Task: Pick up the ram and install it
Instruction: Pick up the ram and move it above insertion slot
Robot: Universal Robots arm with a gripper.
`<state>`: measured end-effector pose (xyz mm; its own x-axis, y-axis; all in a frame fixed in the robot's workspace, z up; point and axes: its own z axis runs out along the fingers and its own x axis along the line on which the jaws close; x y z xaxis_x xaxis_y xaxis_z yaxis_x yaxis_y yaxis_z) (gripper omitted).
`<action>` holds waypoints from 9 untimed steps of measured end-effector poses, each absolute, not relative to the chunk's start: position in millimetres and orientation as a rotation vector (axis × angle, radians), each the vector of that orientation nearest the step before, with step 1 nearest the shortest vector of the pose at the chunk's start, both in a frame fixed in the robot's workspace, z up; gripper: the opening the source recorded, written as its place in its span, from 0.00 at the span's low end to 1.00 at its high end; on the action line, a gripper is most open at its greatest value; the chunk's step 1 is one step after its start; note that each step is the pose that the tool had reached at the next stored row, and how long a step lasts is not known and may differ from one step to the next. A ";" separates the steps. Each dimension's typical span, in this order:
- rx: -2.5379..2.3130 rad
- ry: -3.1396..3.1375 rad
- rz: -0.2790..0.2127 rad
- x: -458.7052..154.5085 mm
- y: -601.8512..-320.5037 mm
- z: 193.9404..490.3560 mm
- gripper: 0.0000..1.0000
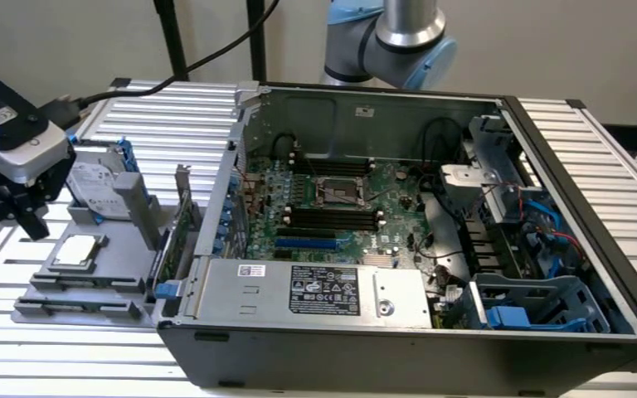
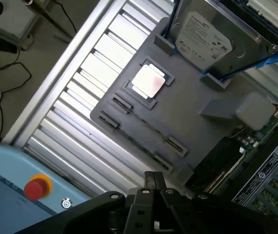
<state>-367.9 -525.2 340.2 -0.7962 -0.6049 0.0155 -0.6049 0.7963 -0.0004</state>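
- A black computer case (image 1: 407, 365) lies open on its side on a ribbed metal table (image 1: 64, 356).
- Along the case's nearest edge sits a silver power supply box (image 1: 296, 290) with a dark label. Toward the exterior view's right of it is a blue plastic cage (image 1: 540, 307).
- Beside the case, on the exterior view's left, a grey tray (image 2: 192, 122) rests on the table. A square silver processor chip (image 1: 79, 250) lies flat in a pocket in the tray. Farther back, a hard drive (image 1: 97, 184) leans in a blue-edged holder.
- The gripper (image 2: 153, 181) hangs above the tray's outer side, its fingers closed together with nothing between them.
- A green card with a metal bracket (image 1: 175, 236) stands on edge between the tray and the case wall.
- Deeper in the case lies the green motherboard (image 1: 391, 186). It carries a row of long black slots (image 1: 330, 219), a blue slot (image 1: 305, 244) nearer the power supply, and a square socket (image 1: 335, 191) beyond them.
- I cannot tell where the ram is, neither in the tray nor in the slots.
- Behind the case, the grey and blue robot arm (image 1: 407, 33) rises out of frame.
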 end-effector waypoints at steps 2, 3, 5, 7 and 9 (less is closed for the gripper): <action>1.052 -2.945 0.009 -367.9 -525.2 339.3 0.11; 1.078 -2.935 0.009 -367.9 -525.2 338.8 0.11; 1.131 -2.916 0.009 -367.9 -525.2 337.9 0.11; 1.186 -2.894 0.010 -367.9 -525.2 336.9 0.11; 1.238 -2.872 0.010 -367.9 -525.2 335.9 0.11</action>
